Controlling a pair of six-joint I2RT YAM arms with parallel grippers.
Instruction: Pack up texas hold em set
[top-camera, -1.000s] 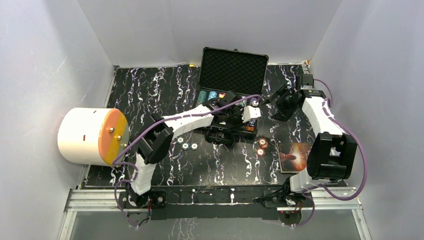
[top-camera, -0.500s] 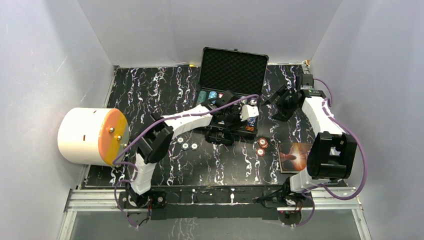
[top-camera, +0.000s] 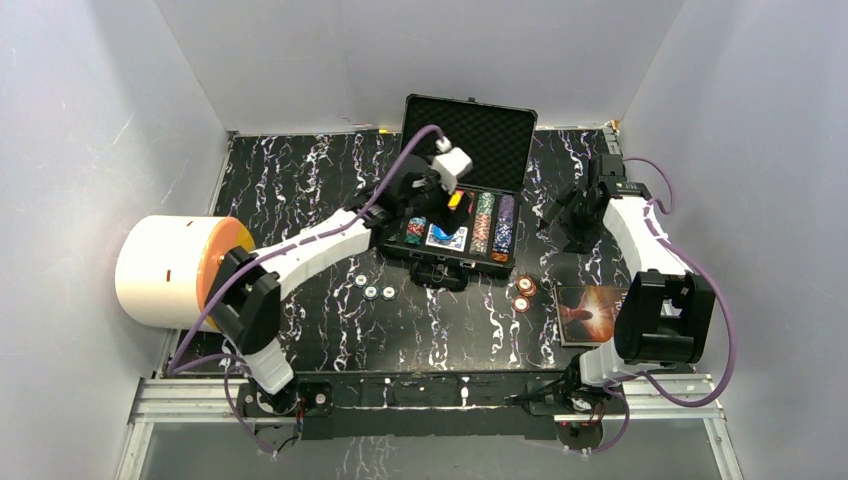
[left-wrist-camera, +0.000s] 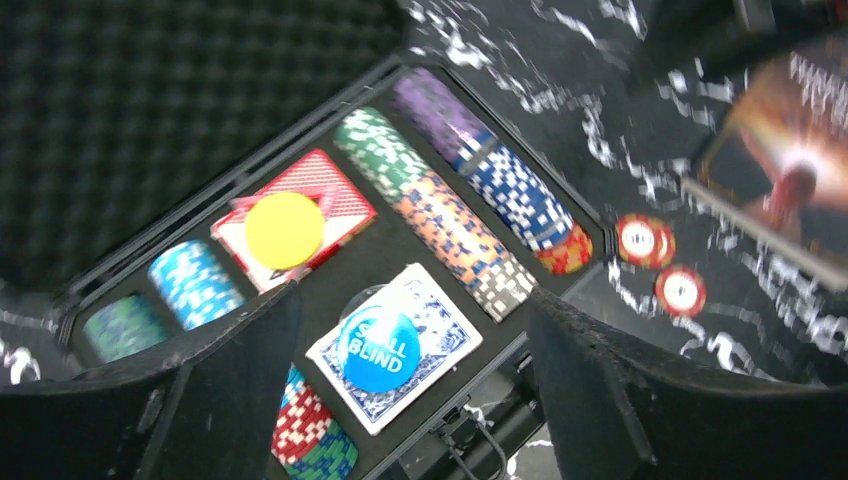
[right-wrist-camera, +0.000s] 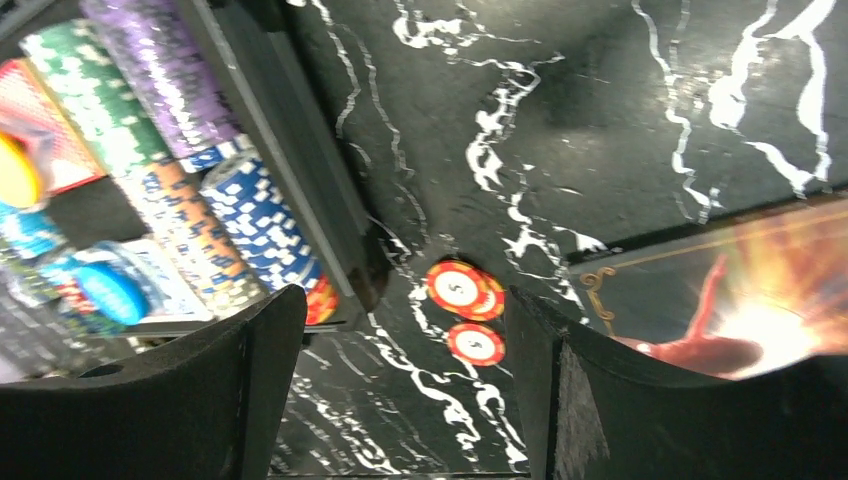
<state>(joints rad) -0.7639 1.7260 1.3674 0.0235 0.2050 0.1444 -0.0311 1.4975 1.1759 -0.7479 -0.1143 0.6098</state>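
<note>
Case: black rectangular hard case (top-camera: 468, 140), its lid foam black and dimpled.
Chip rows: multicoloured poker chips (left-wrist-camera: 455, 225) purple, green, orange, blue, all flecked white.
Disc: plain yellow disc (left-wrist-camera: 284, 229).
Decks: red card deck (left-wrist-camera: 338, 187), white lattice; blue card deck (left-wrist-camera: 440, 335), white border.
Loose chips: red round table chips (right-wrist-camera: 465, 290), white-marked rims.
Table: black marbled tabletop (top-camera: 300, 180), white veins.
</note>
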